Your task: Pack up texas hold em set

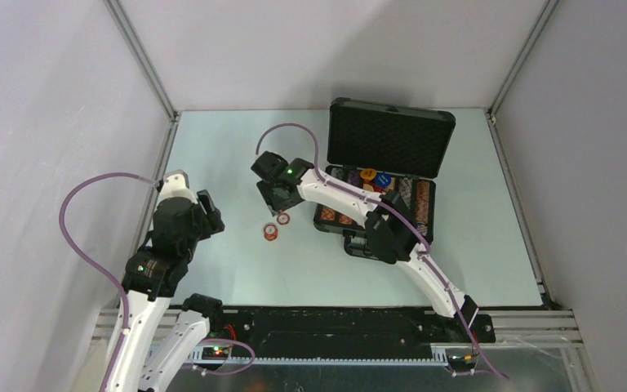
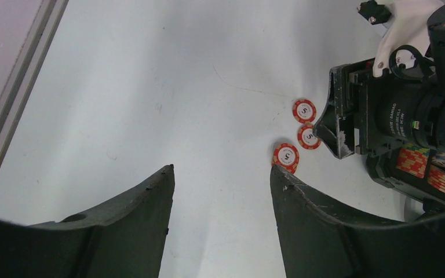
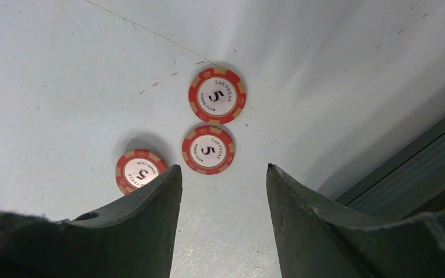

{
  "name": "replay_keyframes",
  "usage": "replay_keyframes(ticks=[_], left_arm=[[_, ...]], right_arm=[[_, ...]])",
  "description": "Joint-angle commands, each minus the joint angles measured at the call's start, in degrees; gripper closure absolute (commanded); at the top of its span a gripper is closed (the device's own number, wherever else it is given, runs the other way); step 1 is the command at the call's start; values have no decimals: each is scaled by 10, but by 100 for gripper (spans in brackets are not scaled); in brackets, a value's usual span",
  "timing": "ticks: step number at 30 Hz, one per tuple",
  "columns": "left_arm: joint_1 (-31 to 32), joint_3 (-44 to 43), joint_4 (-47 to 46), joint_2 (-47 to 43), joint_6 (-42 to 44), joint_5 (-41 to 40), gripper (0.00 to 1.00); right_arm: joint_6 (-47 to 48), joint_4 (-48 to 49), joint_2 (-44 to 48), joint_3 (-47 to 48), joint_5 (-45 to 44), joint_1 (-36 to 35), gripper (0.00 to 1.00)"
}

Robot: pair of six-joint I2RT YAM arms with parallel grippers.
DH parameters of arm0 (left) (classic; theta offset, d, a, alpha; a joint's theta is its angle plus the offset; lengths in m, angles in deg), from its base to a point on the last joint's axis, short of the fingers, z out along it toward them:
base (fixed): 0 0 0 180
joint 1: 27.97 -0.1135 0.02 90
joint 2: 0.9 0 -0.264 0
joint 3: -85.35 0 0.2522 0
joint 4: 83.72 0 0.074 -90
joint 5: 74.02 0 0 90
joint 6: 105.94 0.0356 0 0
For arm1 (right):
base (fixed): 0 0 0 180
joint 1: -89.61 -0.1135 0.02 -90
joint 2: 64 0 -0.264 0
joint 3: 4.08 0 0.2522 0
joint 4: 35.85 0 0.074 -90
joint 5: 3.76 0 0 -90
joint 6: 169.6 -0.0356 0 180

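The black case (image 1: 391, 139) stands open at the back right, its foam-lined lid upright and multicoloured chip rows (image 1: 415, 198) in its tray. Two single red-white round chips (image 3: 216, 96) and a small stack of them lie flat on the table left of the case. My right gripper (image 3: 223, 168) hovers open just above them, with nothing between its fingers; one finger partly covers the stack. In the top view it (image 1: 277, 202) is right over the chips (image 1: 271, 233). My left gripper (image 2: 220, 171) is open and empty, a little left of the chips (image 2: 286, 156).
The right arm stretches over the front of the case, hiding part of the tray. Grey walls and metal rails (image 1: 143, 57) bound the pale table. The case edge (image 3: 417, 162) lies close to the right finger.
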Motion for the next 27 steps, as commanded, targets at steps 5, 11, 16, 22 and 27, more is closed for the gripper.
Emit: replay_keyframes(ticks=[5,11,16,22,27], left_arm=[[1,5,-19,-1,15,-1,33],[1,5,-19,0,15,2,33],[1,5,-19,0,15,2,33],[1,4,-20,2,16,3,33],[1,5,-20,3,16,3,33]], right_arm=[[5,5,-33,81,12,6,37],[15,41,-61,83,18,10,37],[16,57,-82,84,21,16,36],[19,58,-96,89,26,24,33],[32,46,-110,93,34,25,34]])
